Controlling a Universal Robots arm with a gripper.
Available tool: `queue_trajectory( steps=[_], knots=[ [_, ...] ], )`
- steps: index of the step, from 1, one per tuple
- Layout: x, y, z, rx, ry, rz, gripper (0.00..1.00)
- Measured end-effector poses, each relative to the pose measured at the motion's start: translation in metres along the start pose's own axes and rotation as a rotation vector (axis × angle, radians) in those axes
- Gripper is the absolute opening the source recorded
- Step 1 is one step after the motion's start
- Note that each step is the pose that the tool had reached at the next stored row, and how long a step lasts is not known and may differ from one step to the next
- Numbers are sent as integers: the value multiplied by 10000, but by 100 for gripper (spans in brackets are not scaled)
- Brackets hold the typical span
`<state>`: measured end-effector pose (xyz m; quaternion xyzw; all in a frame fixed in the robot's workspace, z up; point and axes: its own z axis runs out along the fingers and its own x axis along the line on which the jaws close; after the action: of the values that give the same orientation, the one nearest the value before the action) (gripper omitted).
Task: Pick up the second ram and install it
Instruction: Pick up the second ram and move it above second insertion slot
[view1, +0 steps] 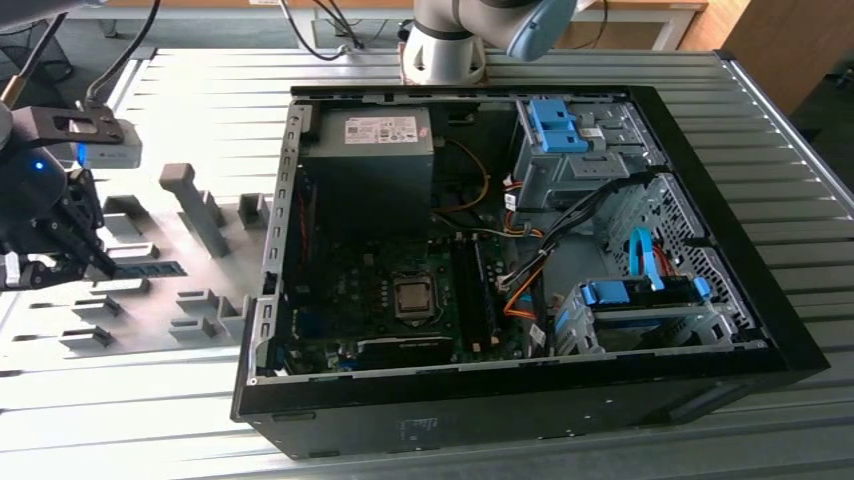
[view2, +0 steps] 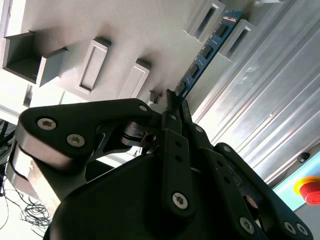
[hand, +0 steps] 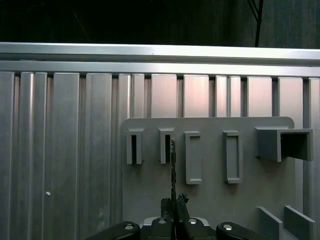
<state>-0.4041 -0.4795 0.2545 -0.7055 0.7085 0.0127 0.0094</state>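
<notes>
The second ram (view1: 150, 268) is a thin blue-green stick with dark chips, lying level over the grey holder tray (view1: 187, 330) at the exterior view's left. My gripper (view1: 83, 266) is shut on one end of it. In the second wrist view the ram (view2: 207, 52) runs out from the black fingertips (view2: 171, 107), and its far end lies between two grey slot blocks (view2: 206, 17). The first wrist view has the ram (hand: 172, 165) edge-on above the gripper (hand: 173, 202). I cannot tell whether the ram touches the blocks.
The open black computer case (view1: 787, 340) lies at the middle and the exterior view's right, with its motherboard (view1: 360, 290), dark memory slots (view1: 470, 285), power supply (view1: 367, 160) and blue drive latches (view1: 554, 125). The arm's base (view1: 447, 45) stands behind it. A red stop button (view2: 311, 190) sits beside the slatted table.
</notes>
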Motion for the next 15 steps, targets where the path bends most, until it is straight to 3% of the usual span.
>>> queue_trajectory(
  steps=[15],
  knots=[
    [-2,0,-74,1,0,0,14]
  ],
)
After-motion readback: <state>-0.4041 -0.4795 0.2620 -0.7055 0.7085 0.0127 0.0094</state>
